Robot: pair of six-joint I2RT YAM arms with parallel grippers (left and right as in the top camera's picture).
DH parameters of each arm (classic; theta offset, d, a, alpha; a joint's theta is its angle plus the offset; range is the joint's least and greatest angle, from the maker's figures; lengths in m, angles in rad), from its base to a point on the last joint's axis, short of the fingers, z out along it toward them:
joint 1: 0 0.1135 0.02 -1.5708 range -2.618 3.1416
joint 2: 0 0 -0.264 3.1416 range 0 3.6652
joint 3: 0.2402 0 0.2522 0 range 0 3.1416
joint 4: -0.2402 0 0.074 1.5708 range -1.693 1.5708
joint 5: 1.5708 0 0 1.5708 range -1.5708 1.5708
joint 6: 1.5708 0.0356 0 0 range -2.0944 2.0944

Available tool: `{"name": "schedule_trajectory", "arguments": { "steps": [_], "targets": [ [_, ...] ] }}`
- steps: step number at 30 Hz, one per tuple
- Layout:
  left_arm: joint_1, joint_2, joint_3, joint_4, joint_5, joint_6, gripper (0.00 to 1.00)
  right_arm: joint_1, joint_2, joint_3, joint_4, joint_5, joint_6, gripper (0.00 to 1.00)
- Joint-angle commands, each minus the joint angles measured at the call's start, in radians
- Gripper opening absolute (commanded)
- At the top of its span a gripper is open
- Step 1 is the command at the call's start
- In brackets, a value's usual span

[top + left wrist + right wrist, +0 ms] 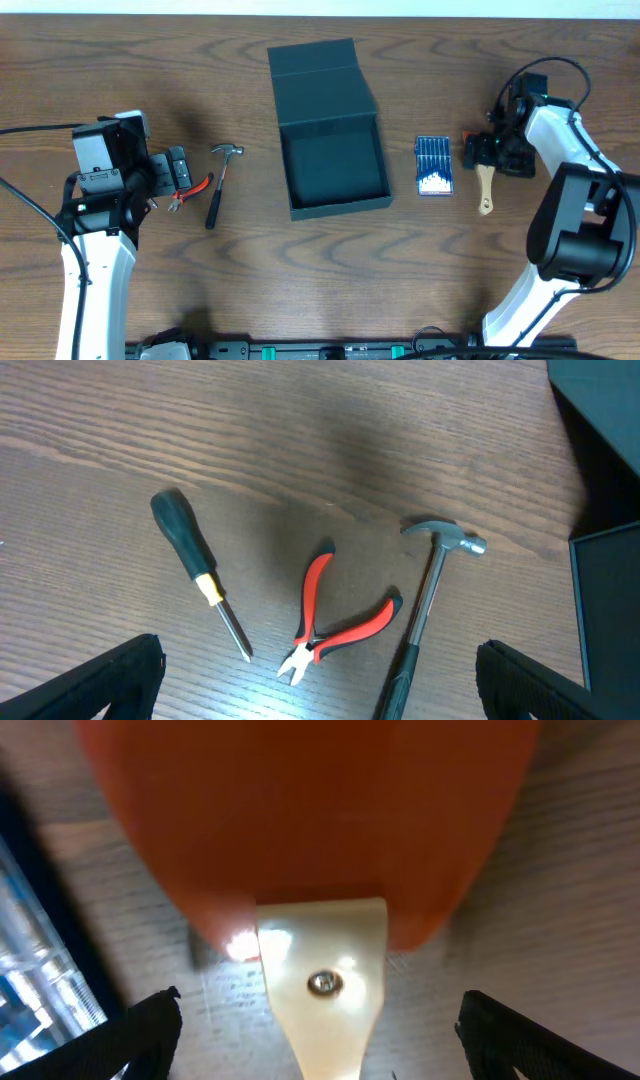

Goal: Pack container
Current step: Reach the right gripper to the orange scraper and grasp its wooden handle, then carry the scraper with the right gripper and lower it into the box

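The container, a dark teal-grey box, stands open at the table's middle with its flap lid folded back; its edge shows in the left wrist view. My left gripper is open and empty, high above a screwdriver, red-handled pliers and a hammer lying left of the box. My right gripper is open, its fingers on either side of the pale handle of an orange-headed tool, not touching it.
A small blue case of bits lies between the container and the right gripper, and shows at the left edge of the right wrist view. The hammer and pliers lie close together. The tool's handle points toward the front.
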State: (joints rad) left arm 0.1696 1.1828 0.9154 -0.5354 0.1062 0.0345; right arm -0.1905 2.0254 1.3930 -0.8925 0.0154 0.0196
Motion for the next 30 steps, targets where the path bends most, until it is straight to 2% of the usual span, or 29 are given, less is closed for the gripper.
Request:
{"name": "schedule_trajectory", "arguments": {
  "steps": [1,9,11,15,20,24,28,30],
  "targets": [
    [0.005,0.006,0.023,-0.003,0.014,0.017,0.98,-0.011,0.038,0.012,0.019,0.003,0.029,0.88],
    [0.005,0.006,0.023,-0.003,0.014,0.017,0.98,-0.011,0.058,0.012,0.048,0.003,0.028,0.81],
    [0.005,0.006,0.023,-0.003,0.014,0.017,0.98,-0.011,0.058,0.012,0.048,0.003,0.028,0.75],
    [0.005,0.006,0.023,-0.003,0.014,0.017,0.98,-0.011,0.058,0.012,0.035,0.003,0.029,0.56],
    [0.005,0.006,0.023,-0.003,0.014,0.017,0.98,-0.011,0.058,0.012,0.021,0.003,0.028,0.46],
    [0.005,0.006,0.023,-0.003,0.014,0.017,0.98,-0.011,0.053,0.014,0.012,0.003,0.027,0.43],
    [0.005,0.006,0.023,-0.003,0.014,0.017,0.98,-0.011,0.009,0.018,0.009,0.003,0.024,0.28],
    [0.005,0.006,0.023,-0.003,0.014,0.017,0.98,-0.008,-0.039,0.027,0.008,0.002,0.024,0.23]
  ]
}}
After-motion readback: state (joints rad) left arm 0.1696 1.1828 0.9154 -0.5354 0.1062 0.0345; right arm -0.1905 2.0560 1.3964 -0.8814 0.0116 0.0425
